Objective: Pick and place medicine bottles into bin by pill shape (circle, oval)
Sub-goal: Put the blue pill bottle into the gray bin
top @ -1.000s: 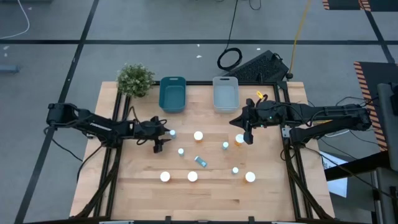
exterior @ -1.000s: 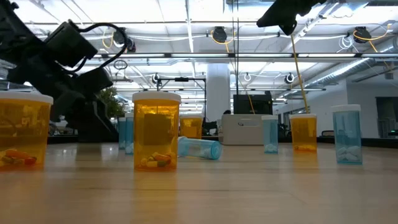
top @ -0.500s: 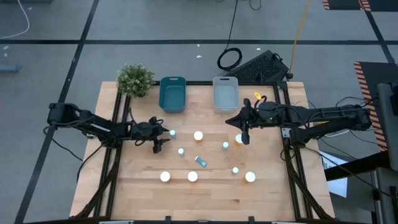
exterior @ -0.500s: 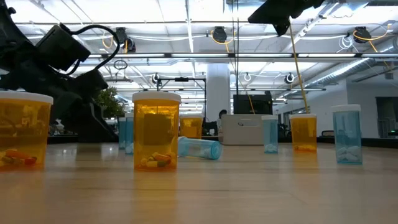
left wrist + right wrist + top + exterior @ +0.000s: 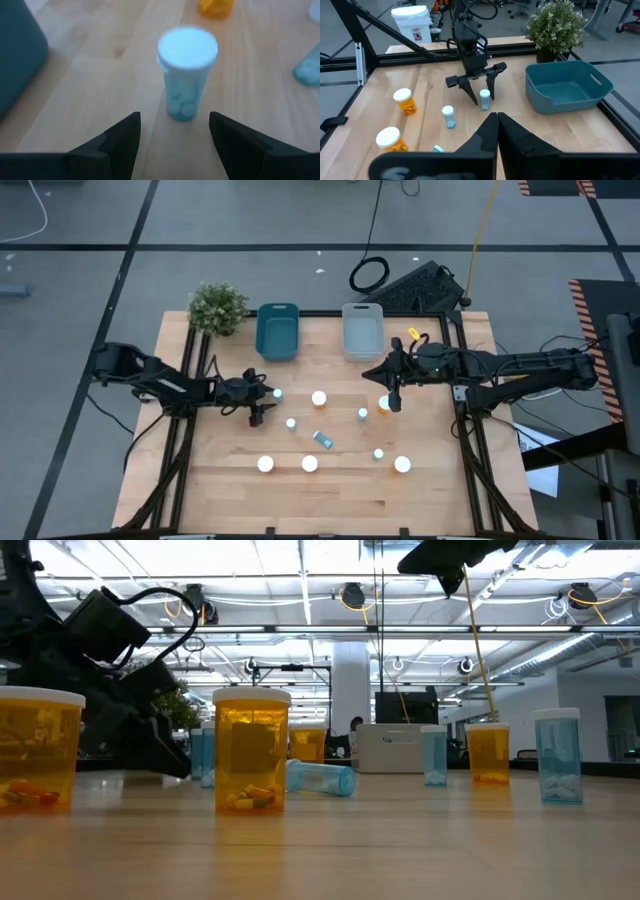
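Note:
Several medicine bottles with white caps stand on the wooden table (image 5: pixel 220 480): wide amber ones (image 5: pixel 319 398) and smaller pale blue ones (image 5: pixel 291 423); one pale blue bottle (image 5: pixel 322 439) lies on its side. My left gripper (image 5: pixel 265 400) is low over the table and open. Its fingers (image 5: pixel 122 137) stand on either side of an upright pale blue bottle (image 5: pixel 187 75), short of it. My right gripper (image 5: pixel 392 392) is shut and held high, over an amber bottle (image 5: pixel 384 403) at centre right.
A teal bin (image 5: pixel 278 331) and a grey bin (image 5: pixel 362 330) stand side by side at the table's far edge, with a potted plant (image 5: pixel 218 308) at the far left corner. Three amber bottles (image 5: pixel 310 464) stand in a row near the front.
My left gripper has stayed low over the table beside the pale blue bottle, staying open. My right gripper has shifted slightly toward the table's left, still high and shut. No bottle has moved.

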`<state>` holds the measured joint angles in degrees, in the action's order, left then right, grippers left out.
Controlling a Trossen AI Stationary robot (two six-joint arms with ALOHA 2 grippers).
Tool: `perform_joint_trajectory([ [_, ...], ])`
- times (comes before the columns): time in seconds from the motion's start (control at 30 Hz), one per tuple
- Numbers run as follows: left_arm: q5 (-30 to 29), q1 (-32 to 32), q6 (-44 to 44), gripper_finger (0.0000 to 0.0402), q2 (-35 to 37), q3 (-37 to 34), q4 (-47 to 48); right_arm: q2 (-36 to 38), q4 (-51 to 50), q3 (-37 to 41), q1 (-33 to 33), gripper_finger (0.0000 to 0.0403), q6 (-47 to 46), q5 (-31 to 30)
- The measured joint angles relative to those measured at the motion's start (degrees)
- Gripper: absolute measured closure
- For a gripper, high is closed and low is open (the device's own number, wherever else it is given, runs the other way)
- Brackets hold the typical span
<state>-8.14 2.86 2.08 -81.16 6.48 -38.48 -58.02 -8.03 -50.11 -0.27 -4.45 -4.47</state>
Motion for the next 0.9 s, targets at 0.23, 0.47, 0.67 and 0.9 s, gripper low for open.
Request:
perform_joint_trajectory([
  [0.23, 0.4, 0.8, -0.2, 0.0160, -8.0, 0.1, -8.3, 0.0, -0.2, 0.0, 0.0, 0.0403, 0.5, 0.0],
  [0.47, 0.5, 0.9, -1.7, 0.0161, -13.4, 0.1, -14.6, 0.0, -0.2, 0.0, 0.0, 0.0403, 0.9, 0.0],
  [0.67, 0.5, 0.9, -2.0, 0.0161, -15.5, 0.1, -16.9, 0.0, -0.2, 0.0, 0.0, 0.0403, 0.9, 0.0],
  [0.9, 0.3, 1.0, -2.2, 0.0161, -15.6, 0.1, -16.8, 0.0, -0.2, 0.0, 0.0, 0.0403, 0.9, 0.0],
])
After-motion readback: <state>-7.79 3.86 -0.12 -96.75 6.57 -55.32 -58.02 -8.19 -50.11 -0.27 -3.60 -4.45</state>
